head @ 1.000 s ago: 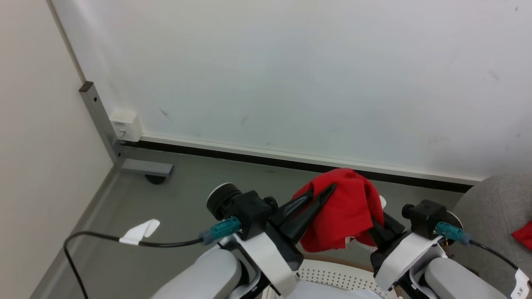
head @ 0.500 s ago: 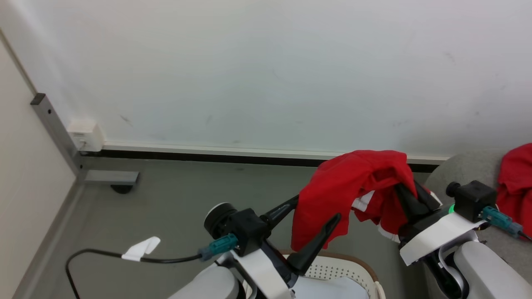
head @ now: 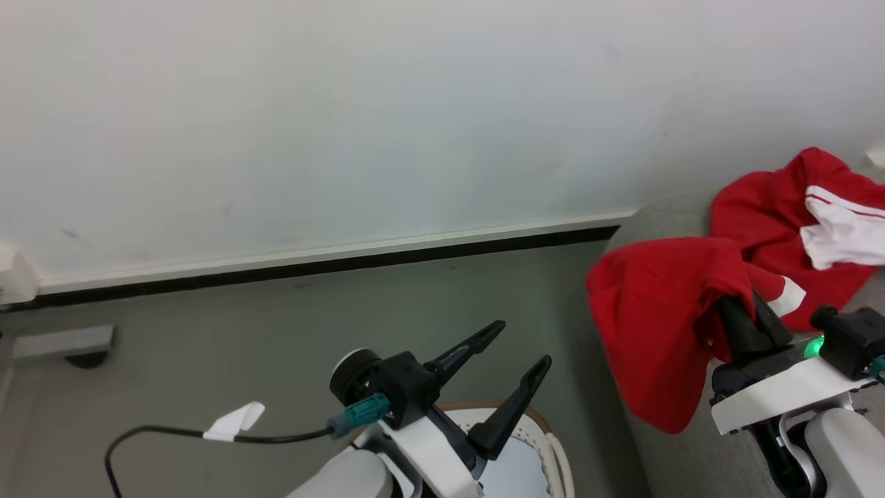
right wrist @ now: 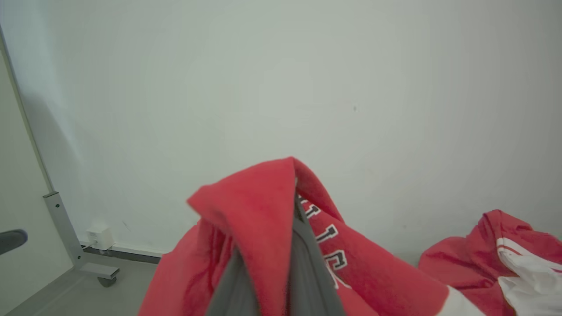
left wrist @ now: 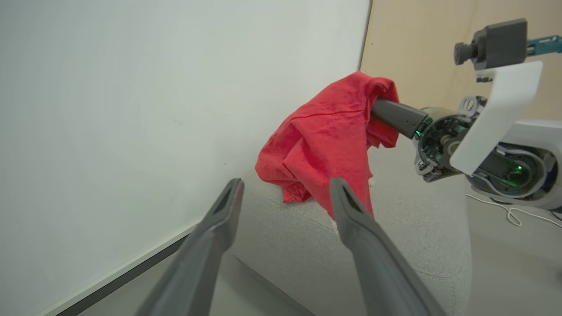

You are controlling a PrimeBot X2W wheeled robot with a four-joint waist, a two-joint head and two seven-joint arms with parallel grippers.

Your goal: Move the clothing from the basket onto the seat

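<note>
My right gripper [head: 734, 312] is shut on a bright red piece of clothing [head: 653, 325], which drapes over its fingertips and hangs above the edge of the light grey seat [head: 646, 221]. In the right wrist view the shut fingers [right wrist: 303, 245] rise into that red fabric [right wrist: 254, 219], which bears white lettering. Another red piece with white bands [head: 781, 228] lies on the seat behind it. My left gripper [head: 523, 342] stands open and empty above the basket [head: 553, 449], well left of the held clothing. The left wrist view shows its fingers [left wrist: 351, 210] spread, with the clothing [left wrist: 325, 140] beyond them.
A white wall with a dark baseboard [head: 311, 266] runs behind the grey floor. A grey metal post on a caster foot [right wrist: 66, 237] and a small white wall box [right wrist: 99, 237] stand at the left. A black cable with a white tag [head: 235, 422] trails from my left wrist.
My left gripper has opened and let go of the red clothing. My right gripper has carried it to the right, up to the seat. The head camera has turned to the right.
</note>
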